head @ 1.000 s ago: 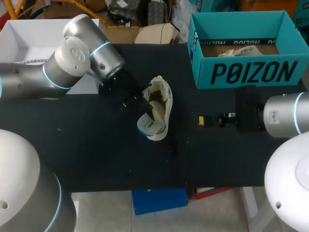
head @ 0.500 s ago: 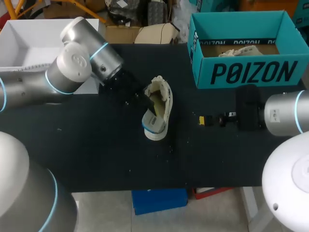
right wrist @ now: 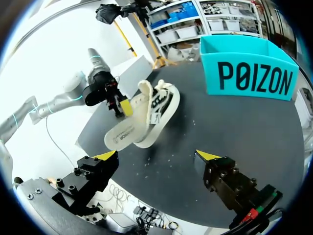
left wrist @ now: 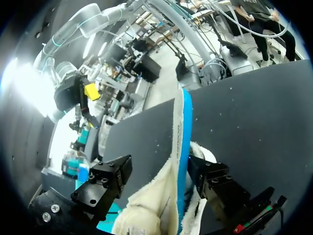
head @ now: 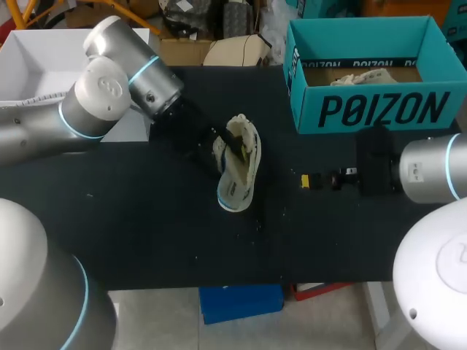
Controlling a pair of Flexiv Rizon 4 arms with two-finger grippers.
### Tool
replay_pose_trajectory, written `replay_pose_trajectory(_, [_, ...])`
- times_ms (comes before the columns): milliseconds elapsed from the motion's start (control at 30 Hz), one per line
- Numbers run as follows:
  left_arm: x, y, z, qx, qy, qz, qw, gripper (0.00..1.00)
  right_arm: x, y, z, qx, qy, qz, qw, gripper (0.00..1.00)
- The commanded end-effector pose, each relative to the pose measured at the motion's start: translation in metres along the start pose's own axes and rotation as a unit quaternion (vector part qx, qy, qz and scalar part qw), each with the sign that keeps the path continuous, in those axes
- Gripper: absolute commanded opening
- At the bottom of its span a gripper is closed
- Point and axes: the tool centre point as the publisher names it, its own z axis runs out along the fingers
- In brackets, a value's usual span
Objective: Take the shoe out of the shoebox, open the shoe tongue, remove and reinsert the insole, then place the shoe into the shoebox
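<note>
My left hand is partly open over the shoe, its fingers flanking the fleece-lined collar from both sides; the shoe is standing on its sole near the tabletop centre. My right hand is hanging wide open and empty at 3 o'clock from the shoe. The shoebox is standing at 1 o'clock

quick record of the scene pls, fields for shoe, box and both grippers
shoe: out of the box, upright on its sole on the table
left gripper: partly open over shoe at its opening
right gripper: open, empty, over the table between shoe and its own arm
box: open, at the table's far right corner
</note>
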Motion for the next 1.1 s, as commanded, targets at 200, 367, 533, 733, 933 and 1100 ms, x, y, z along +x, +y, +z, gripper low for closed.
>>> replay_pose_trajectory(200, [-0.002, -0.038, 0.010, 0.015, 0.018, 0.004, 1.000, 0.71, -0.001, 0.002, 0.000, 0.004, 0.002, 0.001, 1.000, 1.00])
replay_pose_trajectory(367, [0.005, -0.049, 0.018, 0.031, 0.028, -0.005, 0.999, 0.65, -0.001, 0.002, 0.000, 0.004, 0.002, 0.001, 1.000, 1.00])
replay_pose_trajectory(533, [0.010, -0.056, 0.016, 0.038, 0.034, -0.011, 0.999, 0.16, -0.001, 0.002, 0.000, 0.004, 0.002, 0.001, 1.000, 1.00])
replay_pose_trajectory(733, [0.013, -0.055, 0.014, 0.048, 0.034, -0.012, 0.998, 0.00, -0.001, 0.002, 0.000, 0.004, 0.002, 0.001, 1.000, 1.00])
replay_pose_trajectory(933, [0.009, -0.043, 0.012, 0.035, 0.015, -0.004, 0.999, 0.00, -0.001, 0.002, 0.000, 0.004, 0.002, 0.001, 1.000, 1.00])
replay_pose_trajectory(1100, [0.011, -0.024, 0.014, -0.011, 0.035, -0.001, 0.999, 0.00, -0.001, 0.002, 0.000, 0.004, 0.002, 0.001, 1.000, 1.00])
